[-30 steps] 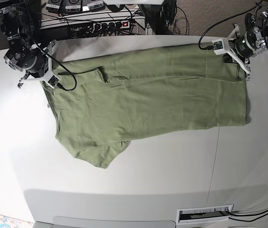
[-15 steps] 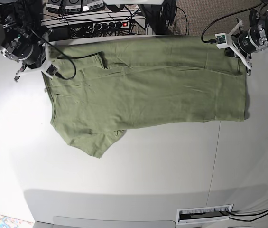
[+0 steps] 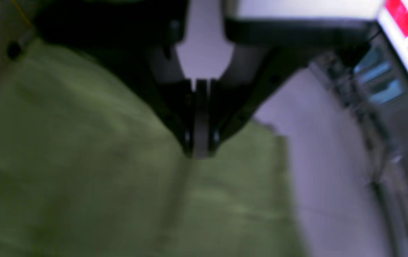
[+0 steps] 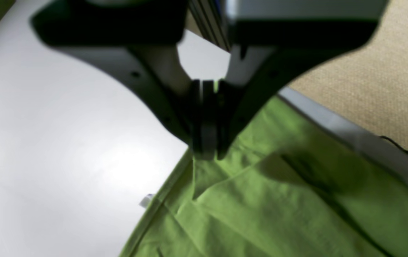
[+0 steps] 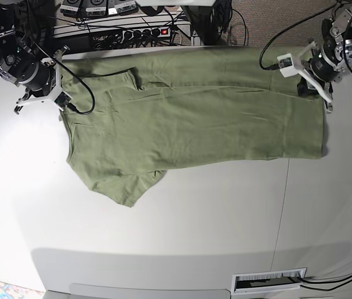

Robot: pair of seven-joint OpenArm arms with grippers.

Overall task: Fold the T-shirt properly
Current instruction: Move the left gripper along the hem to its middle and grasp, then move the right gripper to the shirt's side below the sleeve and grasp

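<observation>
I'm over the T-shirt (image 5: 194, 118), spread along the table's (image 5: 163, 249) far edge, with both the left gripper (image 3: 201, 151) and right gripper (image 4: 205, 151) shut and empty.

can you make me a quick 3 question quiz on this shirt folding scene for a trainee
1. True or false: the T-shirt lies spread on the white table, still unfolded.
2. What does the right gripper pinch? A) a cable B) the shirt's edge C) nothing
3. Fill in: in the base view, the left gripper sits at the shirt's far ____ corner.

Key
1. False. The far sleeve is already folded in.
2. C. Its jaws are shut and empty above the green cloth.
3. Left. It is shut and empty there too.
</observation>
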